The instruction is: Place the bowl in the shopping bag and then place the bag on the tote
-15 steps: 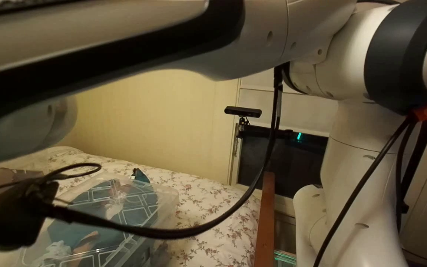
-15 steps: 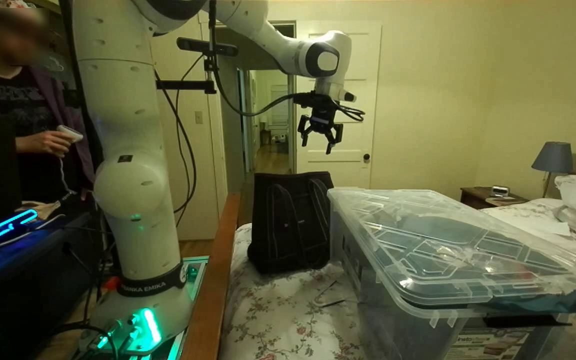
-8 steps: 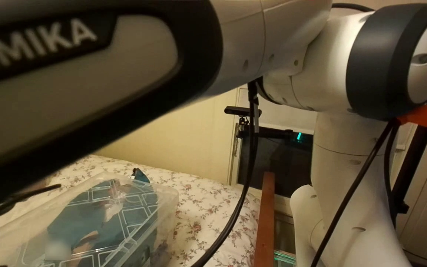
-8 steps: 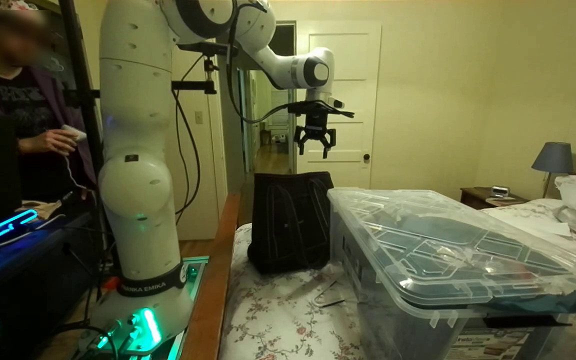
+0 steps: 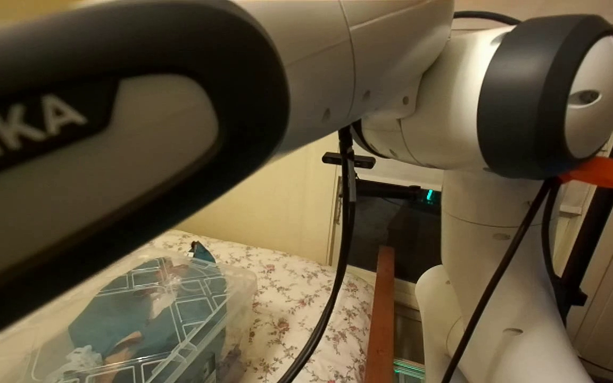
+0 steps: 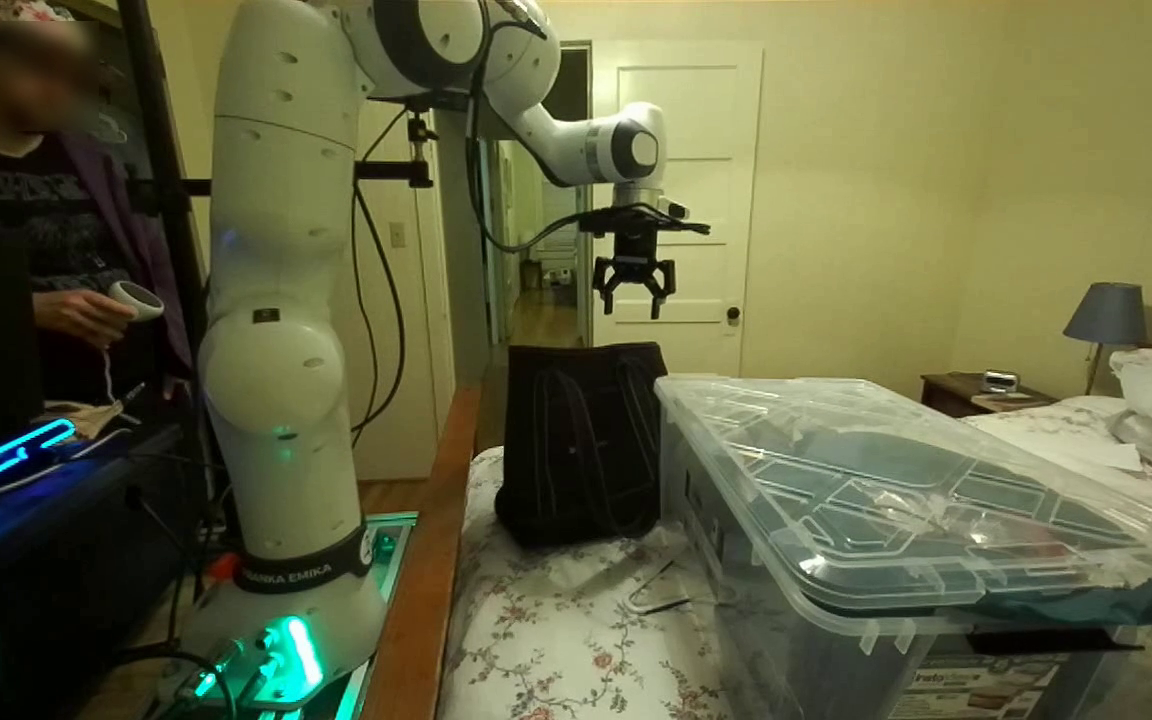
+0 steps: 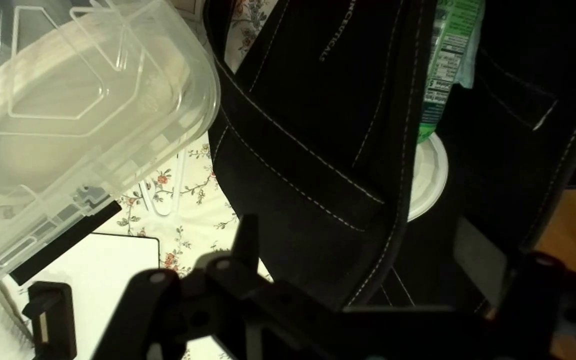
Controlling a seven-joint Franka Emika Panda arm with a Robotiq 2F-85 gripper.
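Bed [image 6: 576, 640]: floral cover, with a wooden rail [image 6: 426, 570] running along its edge

Arm [image 6: 276, 370]: stands across the rail from the bed, wrist out over the bed. In an exterior view the forearm [image 5: 168, 122] is close to the lens and fills most of the upper left

Person [image 6: 46, 190]: at the edge of an exterior view, face blurred

Bin [image 6: 836, 660]: clear plastic, on the bed, seen in both exterior views. Grid-lined lid [image 6: 766, 395] is on, teal shows through it, and a teal piece [image 6: 1126, 605] pokes out from under the lid's edge

Bag [image 6: 581, 460]: black fabric, upright on the bed, just beside the bin. Can't tell if the two touch. Straps [image 7: 298, 160], white-stitched, hang on its outer side; mouth gapes upward and the wrist view looks partly into it

Lamp [image 6: 1106, 315]: grey shade, background, beyond the bin in an exterior view

Gripper [image 6: 632, 306]: pointing straight down, above the bag's top, apart from it. Fingers [image 7: 247, 245] are spread; in the wrist view the bag's rim runs across the gap between them

Packet [image 7: 450, 65]: green, printed, inside the bag, cut off by the top of the wrist view

Bowl [image 7: 429, 175]: white, round, inside the bag. Bag rim hides one side, packet overlaps another, so only part of it shows. Can't tell whether it sits flat

Controller [image 6: 139, 300]: white, held by the person
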